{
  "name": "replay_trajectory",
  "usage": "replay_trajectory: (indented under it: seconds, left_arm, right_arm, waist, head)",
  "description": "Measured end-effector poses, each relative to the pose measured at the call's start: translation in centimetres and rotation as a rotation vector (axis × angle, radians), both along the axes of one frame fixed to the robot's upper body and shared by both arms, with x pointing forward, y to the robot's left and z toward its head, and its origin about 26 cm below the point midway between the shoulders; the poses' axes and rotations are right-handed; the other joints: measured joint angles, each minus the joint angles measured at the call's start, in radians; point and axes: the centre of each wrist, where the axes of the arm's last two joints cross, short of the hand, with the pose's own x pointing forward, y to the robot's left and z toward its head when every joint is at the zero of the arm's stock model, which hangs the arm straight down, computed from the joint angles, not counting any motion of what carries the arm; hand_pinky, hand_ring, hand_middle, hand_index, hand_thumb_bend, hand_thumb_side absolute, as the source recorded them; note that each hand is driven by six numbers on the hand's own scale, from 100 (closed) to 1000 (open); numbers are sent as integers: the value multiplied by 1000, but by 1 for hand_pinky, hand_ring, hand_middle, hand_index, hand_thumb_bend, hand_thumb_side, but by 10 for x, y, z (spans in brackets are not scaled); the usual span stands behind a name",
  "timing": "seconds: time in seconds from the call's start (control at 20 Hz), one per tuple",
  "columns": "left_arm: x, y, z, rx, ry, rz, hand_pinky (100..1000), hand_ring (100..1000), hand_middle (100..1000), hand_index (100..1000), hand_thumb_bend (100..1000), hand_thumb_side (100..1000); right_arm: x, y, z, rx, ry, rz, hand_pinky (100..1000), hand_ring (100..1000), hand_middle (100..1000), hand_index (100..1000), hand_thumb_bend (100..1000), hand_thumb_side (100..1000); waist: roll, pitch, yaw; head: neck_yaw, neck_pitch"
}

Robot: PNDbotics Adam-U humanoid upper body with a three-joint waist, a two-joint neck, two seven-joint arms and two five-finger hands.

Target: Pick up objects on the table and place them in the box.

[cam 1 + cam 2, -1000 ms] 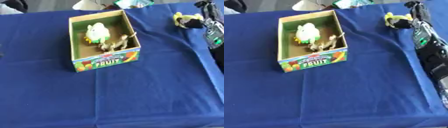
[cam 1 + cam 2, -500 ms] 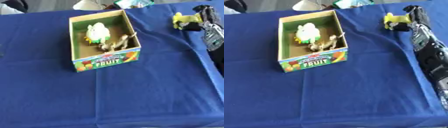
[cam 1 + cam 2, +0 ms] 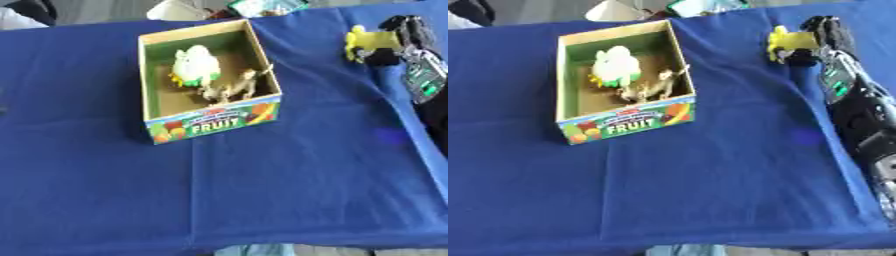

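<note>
A blue cloth covers the whole table (image 3: 710,190), and on it, toward the far left, stands the open cardboard box (image 3: 154,80) with "FRUIT" printed on its near wall. The robot's right arm (image 3: 864,120) runs up the right side of the table, black with a small green-lit panel, and its lower part is cut off by the picture's edge. Inside the box lie a pale green and white rounded toy (image 3: 195,64) toward the far end and a tan animal figure (image 3: 234,86) nearer the front; neither can be made out in detail. At the far right the right hand (image 3: 822,31) is closed around a small yellow toy (image 3: 787,41), fingers curled over its right side, the toy's dark underside close to the cloth; whether it touches the cloth cannot be told. Compared with a second ago, the hand has closed in on the yellow toy, which then lay just beside it; the box and its contents have not moved on the cloth. The toy's exact shape is blurred, and the fingers partly hide it. The left hand shows in neither view. Pale and green items sit past the table's far edge, too cropped to identify.
</note>
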Motion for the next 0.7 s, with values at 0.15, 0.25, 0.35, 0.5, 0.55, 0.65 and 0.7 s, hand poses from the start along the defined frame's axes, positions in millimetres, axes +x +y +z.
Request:
replay_trajectory:
  seconds: [0.15, 0.25, 0.35, 0.5, 0.55, 0.65, 0.7]
  left_arm:
    - [0, 0, 0, 0, 0, 0, 549, 643, 658, 781, 308, 616]
    - [0, 0, 0, 0, 0, 0, 549, 643, 658, 781, 308, 616]
    - [0, 0, 0, 0, 0, 0, 549, 643, 658, 781, 307, 616]
    - [0, 0, 0, 0, 0, 0, 549, 643, 658, 781, 308, 616]
    - [0, 0, 0, 0, 0, 0, 549, 643, 658, 781, 308, 616]
    - [0, 0, 0, 0, 0, 0, 549, 643, 658, 781, 307, 616]
    - [0, 0, 0, 0, 0, 0, 549, 643, 658, 781, 307, 616]
  right_arm:
    - [0, 1, 1, -4, 26, 18, 746, 661, 559, 690, 373, 100]
    - [1, 1, 1, -5, 44, 28, 717, 626, 536, 682, 279, 100]
    - [1, 1, 1, -3, 59, 37, 692, 593, 508, 668, 189, 100]
    - [1, 1, 1, -1, 68, 39, 654, 530, 470, 630, 100, 100]
    - [1, 1, 1, 0, 66, 36, 639, 507, 456, 614, 100, 100]
    - [0, 0, 1, 2, 56, 25, 598, 452, 408, 563, 100, 100]
    - [1, 0, 1, 1, 50, 18, 590, 441, 398, 553, 100, 100]
  waist:
    - [0, 0, 0]
    - [0, 0, 0]
    - [0, 0, 0]
    - [1, 0, 0]
    - [1, -1, 0]
    - [2, -1, -1]
    - [2, -1, -1]
  head:
    - [0, 0]
    - [0, 0]
    - [0, 0]
    - [0, 0]
    - [0, 0]
    - [0, 0]
    - [0, 0]
